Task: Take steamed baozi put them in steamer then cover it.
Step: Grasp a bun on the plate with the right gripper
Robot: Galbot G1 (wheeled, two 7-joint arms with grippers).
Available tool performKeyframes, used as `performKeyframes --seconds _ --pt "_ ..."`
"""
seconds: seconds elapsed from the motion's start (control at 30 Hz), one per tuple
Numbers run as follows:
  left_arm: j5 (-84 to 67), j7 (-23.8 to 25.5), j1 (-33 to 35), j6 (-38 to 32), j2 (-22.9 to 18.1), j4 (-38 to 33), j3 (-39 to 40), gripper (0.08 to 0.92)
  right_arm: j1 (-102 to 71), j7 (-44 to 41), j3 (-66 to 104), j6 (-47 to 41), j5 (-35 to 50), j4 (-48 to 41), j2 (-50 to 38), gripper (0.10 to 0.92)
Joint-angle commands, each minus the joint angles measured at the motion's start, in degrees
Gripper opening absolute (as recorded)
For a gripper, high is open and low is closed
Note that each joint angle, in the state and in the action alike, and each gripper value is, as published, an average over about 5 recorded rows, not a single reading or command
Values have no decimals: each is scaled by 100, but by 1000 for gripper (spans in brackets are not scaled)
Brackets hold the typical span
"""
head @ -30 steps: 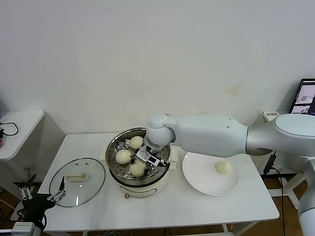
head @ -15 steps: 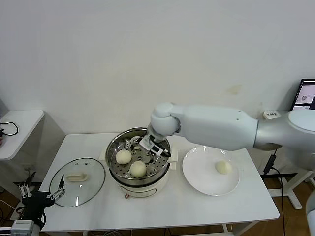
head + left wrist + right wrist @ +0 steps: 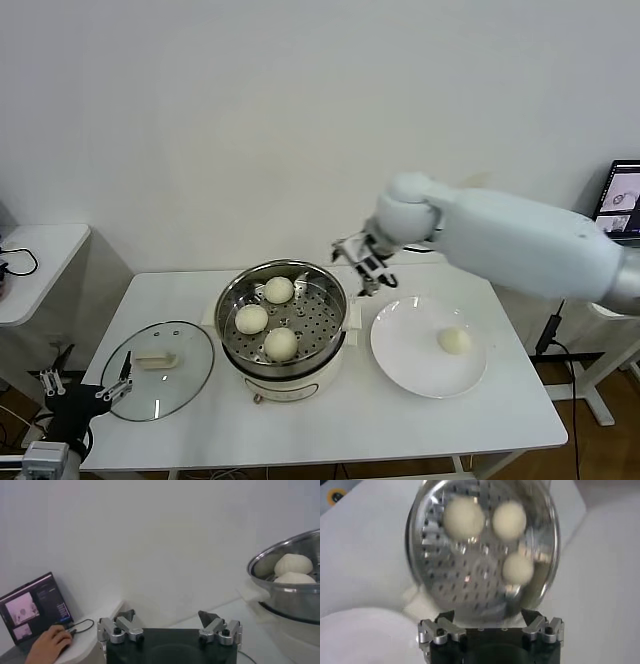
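Observation:
The steamer [image 3: 228, 296] stands mid-table with three steamed baozi [image 3: 279, 289] [image 3: 251, 318] [image 3: 281, 343] on its perforated tray. One more baozi [image 3: 454, 340] lies on the white plate [image 3: 405, 355] to the right. The cover [image 3: 185, 385], a glass lid, lies flat on the table left of the steamer. My right gripper [image 3: 362, 262] hangs open and empty above the gap between steamer and plate. The right wrist view looks down past that gripper [image 3: 487, 616] onto the tray [image 3: 470, 585] and its buns [image 3: 464, 519]. My left gripper [image 3: 85, 388] waits open, raised beside the table's left front corner.
A small white side table [image 3: 40, 255] stands at far left, a laptop screen [image 3: 620, 198] at far right. The left wrist view shows the steamer wall [image 3: 290, 600] from the side, and a hand on a laptop [image 3: 35, 610] beyond.
My right gripper let go of a baozi inside the steamer, opened wide, then rose and swung right, out of the pot. The left arm stayed put.

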Motion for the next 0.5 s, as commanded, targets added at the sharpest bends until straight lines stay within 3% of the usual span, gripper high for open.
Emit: performKeyframes --seconds 0.03,0.5 --pt "25 5 -32 13 14 -11 65 823 -876 -196 688 -338 -262 192 -1682 823" --pt "125 11 49 32 -32 -85 133 823 -3726 -218 2855 217 -1308 -422 -2120 823"
